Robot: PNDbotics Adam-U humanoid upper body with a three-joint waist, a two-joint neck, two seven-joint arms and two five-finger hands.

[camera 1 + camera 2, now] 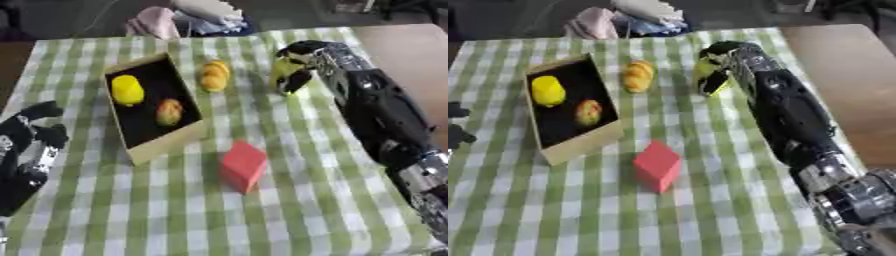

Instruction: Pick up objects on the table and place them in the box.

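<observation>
An open cardboard box (166, 145) with a black inside lies left of centre; in it are a yellow object (127, 90) and an orange-yellow fruit (169, 112). Just right of the box, on the cloth, rests a yellow-orange object (214, 75). A red cube (242, 165) stands in front of the box. My right hand (296, 60) reaches in from the right, its fingers curled round a yellow object (282, 70) at the far right of the cloth. My left hand (35, 135) rests at the left edge, fingers relaxed and holding nothing.
A green and white checked cloth (175, 215) covers the table. Bundled clothes (188, 20) lie beyond the far edge. Bare brown table (411, 50) shows at the right. My right forearm (385, 125) crosses the cloth's right side.
</observation>
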